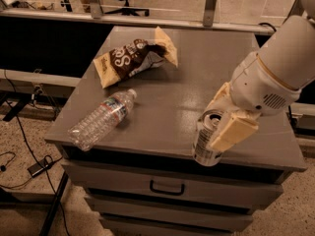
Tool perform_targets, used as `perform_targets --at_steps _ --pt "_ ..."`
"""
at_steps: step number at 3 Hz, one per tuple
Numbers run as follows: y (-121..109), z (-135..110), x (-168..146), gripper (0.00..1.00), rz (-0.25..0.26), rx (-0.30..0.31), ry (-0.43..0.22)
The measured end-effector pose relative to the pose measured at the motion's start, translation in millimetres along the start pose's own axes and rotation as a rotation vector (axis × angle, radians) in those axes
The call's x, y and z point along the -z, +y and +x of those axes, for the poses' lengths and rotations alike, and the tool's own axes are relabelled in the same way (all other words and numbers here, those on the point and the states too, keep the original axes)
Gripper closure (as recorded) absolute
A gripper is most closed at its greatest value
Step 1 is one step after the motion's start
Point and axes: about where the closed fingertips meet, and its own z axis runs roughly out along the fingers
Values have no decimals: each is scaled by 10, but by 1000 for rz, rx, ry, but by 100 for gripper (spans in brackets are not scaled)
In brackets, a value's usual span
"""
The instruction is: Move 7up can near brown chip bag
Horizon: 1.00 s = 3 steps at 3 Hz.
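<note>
The 7up can [204, 144], silvery with a pull-tab top, stands at the table's front right edge. My gripper [216, 127] is around it, with one pale finger [232, 132] across its near side and the other behind it. The jaws are still closing on the can. The brown chip bag [133, 58], dark brown with pale yellow ends, lies at the back left of the table, well apart from the can.
A clear plastic water bottle [101, 118] lies on its side at the table's front left. The grey table [187, 82] tops a drawer cabinet with a handle [165, 188]. Cables [29, 161] run on the floor at the left. A rail crosses behind.
</note>
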Motion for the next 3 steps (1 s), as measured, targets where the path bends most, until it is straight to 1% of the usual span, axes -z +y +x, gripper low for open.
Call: perform_targets --at_steps 1,2,3 --pt "-20 -70 -9 88 -5 -13 20" --pt "-175 -64 149 100 33 -50 51" --pt "-185 -84 176 100 43 -50 50"
